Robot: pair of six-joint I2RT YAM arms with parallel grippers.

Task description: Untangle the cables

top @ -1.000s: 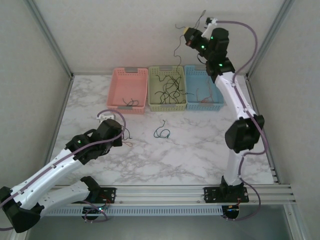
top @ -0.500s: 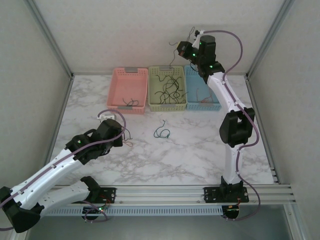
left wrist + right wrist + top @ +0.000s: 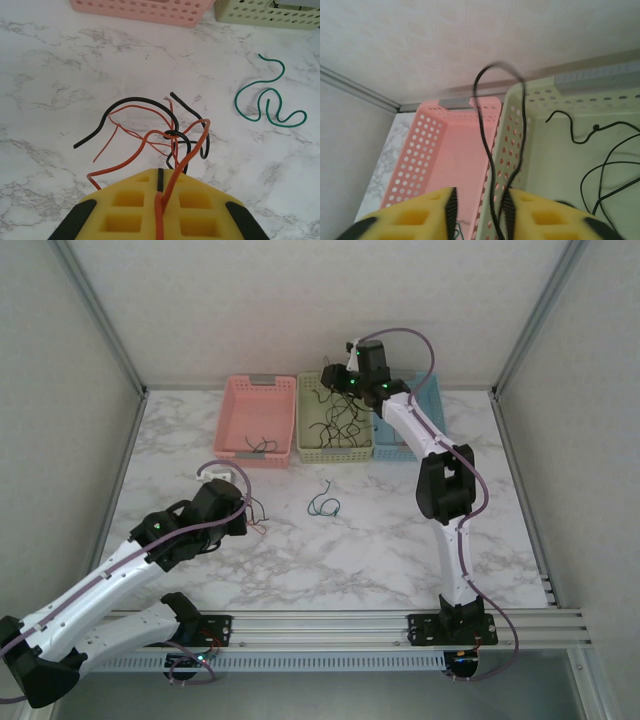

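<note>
The left tool (image 3: 160, 173) is clenched on a tangle of red and black cables (image 3: 172, 135). The strands run straight into the seam between its yellow fingers (image 3: 125, 202). The knot hangs just ahead of the fingertips, and loose ends fan out in front of the tool and to its left, over the marble tabletop (image 3: 380, 540). Farther ahead and off to this tool's right, a single green cable (image 3: 323, 506) lies curled on the tabletop by itself, well apart from the tangle.

The right tool (image 3: 479, 197) is raised at the back of the row of baskets, with its jaws parted. A black cable (image 3: 491, 180) drops down through the gap between them, closer to the right-hand finger. I cannot tell whether it touches that finger. Directly below and ahead of this tool is the wall where the pink basket (image 3: 232, 415) meets the green basket (image 3: 335, 452). The pink one lies to the tool's left and the green one to its right. More black cables (image 3: 600, 170) lie loose inside the green basket. The blue basket (image 3: 410, 452) sits on the far side of the green one, partly behind the arm.
</note>
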